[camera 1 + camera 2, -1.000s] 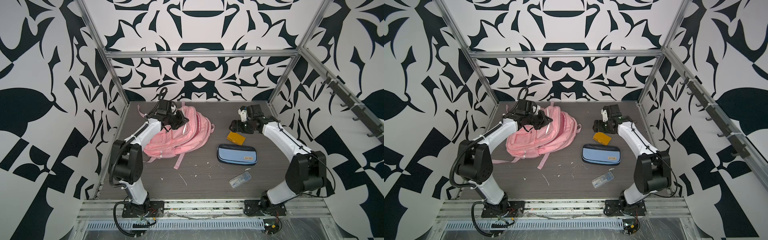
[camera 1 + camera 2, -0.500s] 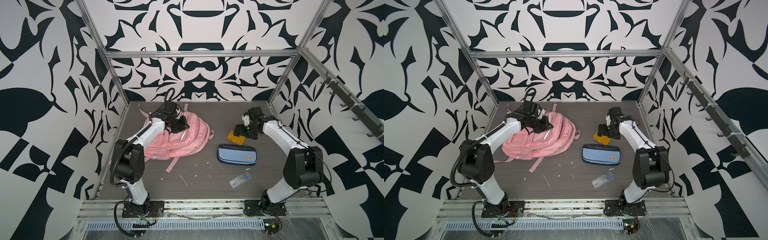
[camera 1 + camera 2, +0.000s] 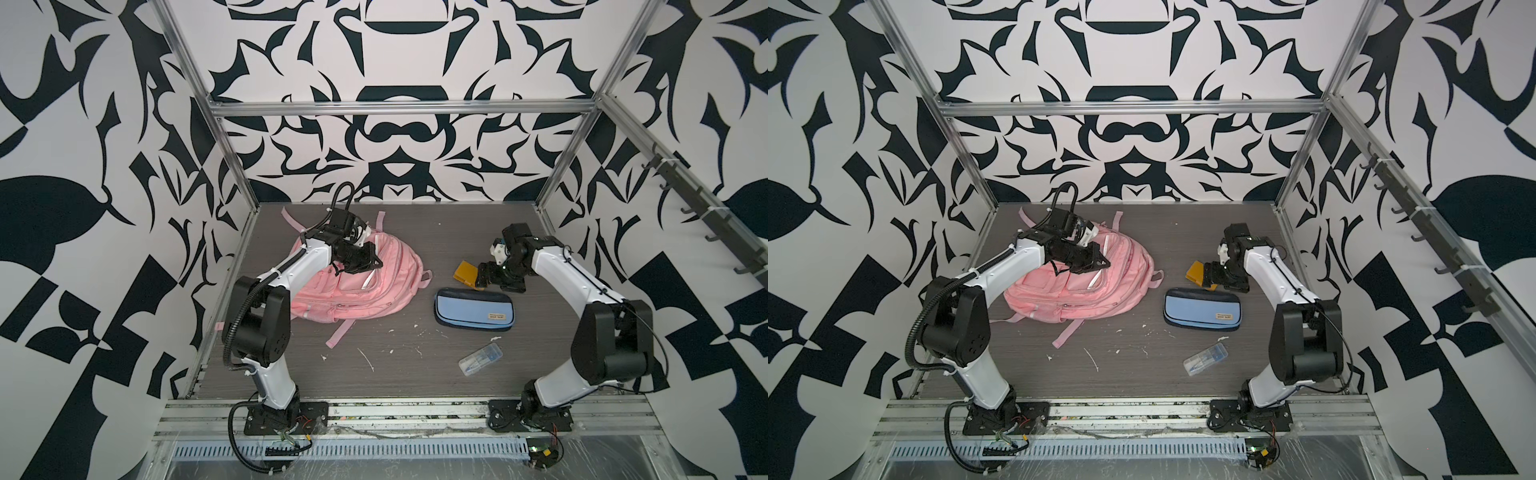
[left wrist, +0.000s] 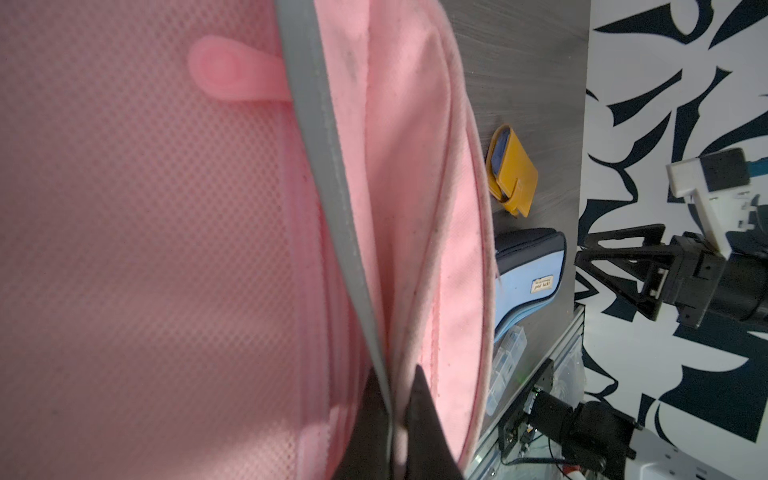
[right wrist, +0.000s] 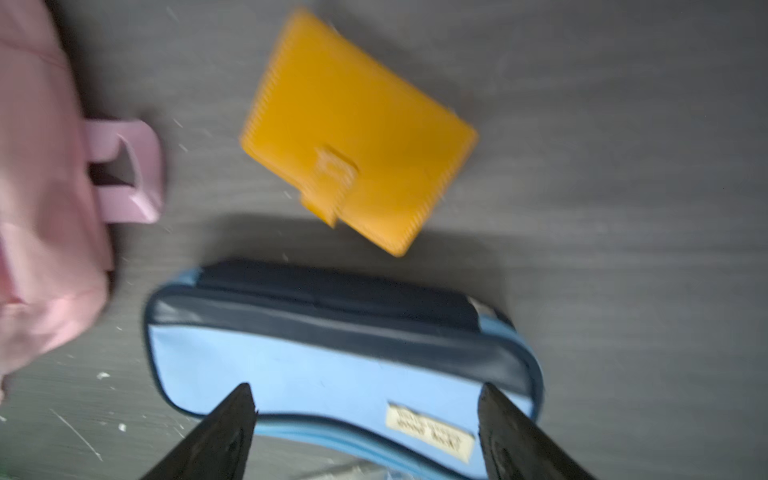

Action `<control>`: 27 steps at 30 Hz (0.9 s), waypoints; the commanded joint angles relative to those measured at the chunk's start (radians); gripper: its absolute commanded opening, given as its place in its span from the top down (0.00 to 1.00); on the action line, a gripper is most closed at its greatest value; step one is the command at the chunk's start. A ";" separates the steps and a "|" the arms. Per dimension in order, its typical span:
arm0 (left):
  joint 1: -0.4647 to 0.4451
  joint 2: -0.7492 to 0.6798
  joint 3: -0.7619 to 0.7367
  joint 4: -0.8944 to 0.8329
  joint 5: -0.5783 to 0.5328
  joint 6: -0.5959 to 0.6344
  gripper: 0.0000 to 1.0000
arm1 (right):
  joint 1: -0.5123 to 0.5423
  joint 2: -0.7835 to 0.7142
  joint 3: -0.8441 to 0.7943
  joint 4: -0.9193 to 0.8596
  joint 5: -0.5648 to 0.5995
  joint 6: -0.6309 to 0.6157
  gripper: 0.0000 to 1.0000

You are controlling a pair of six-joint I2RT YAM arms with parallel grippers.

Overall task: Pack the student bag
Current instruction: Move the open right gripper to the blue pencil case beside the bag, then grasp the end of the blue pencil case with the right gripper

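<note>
On the left half of the dark wood-grain tabletop [image 3: 395, 386] lies the student bag [image 3: 365, 295], a large pink fabric backpack with white reflective strips, resting flat with its straps trailing. The left gripper [image 3: 372, 265] sits on the bag's upper part. The left wrist view shows it closed tight on a fabric edge trimmed with a grey strip. This pinch seems meant to lift that flap and hold a pocket open for packing.

Well apart from the bag, the right gripper [image 3: 484, 278] hangs empty with its jaws spread wide. It is over the far edge of a light-blue and navy zip pencil case [image 3: 473, 309], and a small mustard-yellow snap wallet [image 3: 464, 272] lies just beside it. In the right wrist view the jaws straddle the case, so it is probably lining up to pick it up.
</note>
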 commanded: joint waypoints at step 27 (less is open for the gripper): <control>-0.018 0.039 0.069 -0.022 0.017 0.104 1.00 | -0.302 0.077 -0.159 0.088 -0.206 0.031 0.32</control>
